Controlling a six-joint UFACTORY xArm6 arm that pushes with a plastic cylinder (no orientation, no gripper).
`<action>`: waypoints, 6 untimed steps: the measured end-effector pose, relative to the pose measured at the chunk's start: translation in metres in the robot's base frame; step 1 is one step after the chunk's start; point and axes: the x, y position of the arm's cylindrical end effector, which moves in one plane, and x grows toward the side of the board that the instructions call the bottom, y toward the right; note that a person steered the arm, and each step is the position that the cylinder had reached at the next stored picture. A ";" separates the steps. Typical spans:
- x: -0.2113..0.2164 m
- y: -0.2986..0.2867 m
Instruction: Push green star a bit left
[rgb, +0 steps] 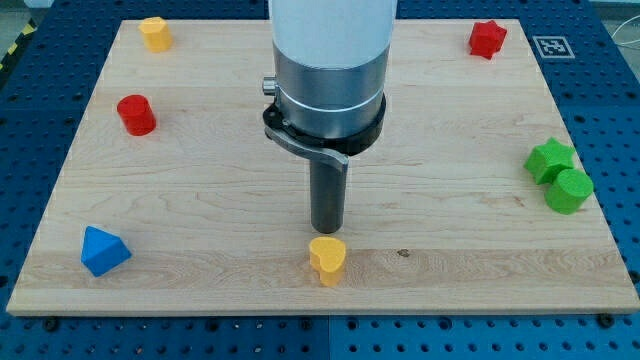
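My tip (327, 229) is being held just above yellow heart (327, 259), mid-bench (200, 200); green star (549, 158) well right, touching green cylinder (570, 190). No fingers fitted.

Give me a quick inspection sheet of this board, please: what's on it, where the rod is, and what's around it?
Surface: pale wooden board, flat, on a blue perforated table.
Job's things: green star near the view's right edge, touching the green cylinder just below it.
Clutter: yellow heart bottom centre; blue block bottom left; red cylinder left; yellow block top left; red star top right.
Pincer: none; my tip sits just above the yellow heart, far left of the green star.
Cables: a thin pale one at the view's top right corner, off the board.
Surroundings: black-and-white marker tag off the board's top right corner.
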 end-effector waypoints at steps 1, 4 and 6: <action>-0.042 -0.003; -0.077 -0.002; -0.077 -0.002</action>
